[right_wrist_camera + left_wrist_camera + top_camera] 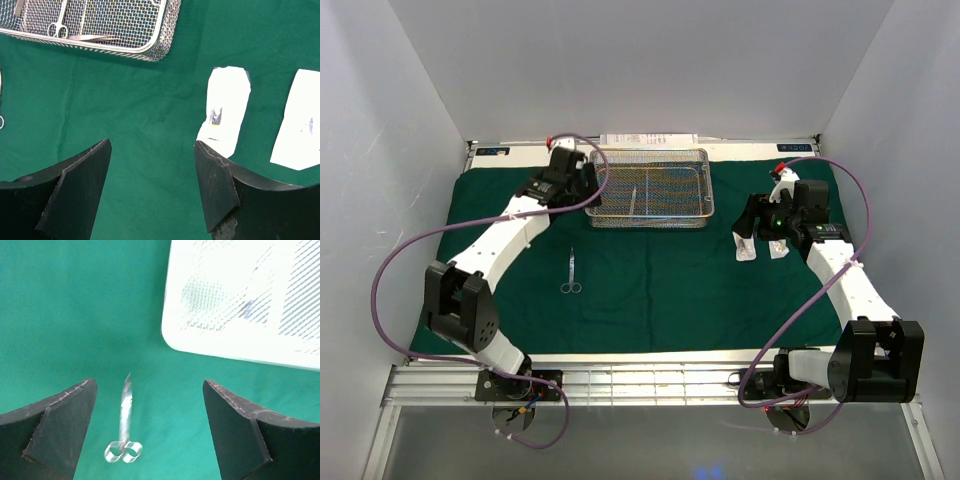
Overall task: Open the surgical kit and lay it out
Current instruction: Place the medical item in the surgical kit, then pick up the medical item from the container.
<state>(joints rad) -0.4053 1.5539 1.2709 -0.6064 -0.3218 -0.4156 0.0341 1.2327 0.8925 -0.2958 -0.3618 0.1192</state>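
The dark green cloth lies spread flat over the table. On its far side stands the silver mesh tray, holding a pair of scissors and tweezers. A second pair of scissors lies on the cloth in front of the tray's left end. My left gripper hovers open by that end, and the scissors show far below between its fingers. Two white packets lie side by side at the right. Just above them my right gripper stands open and empty.
White walls close in the table on three sides. A white paper sheet lies behind the tray at the back edge. Purple cables loop off both arms. A metal rail runs along the near edge between the arm bases.
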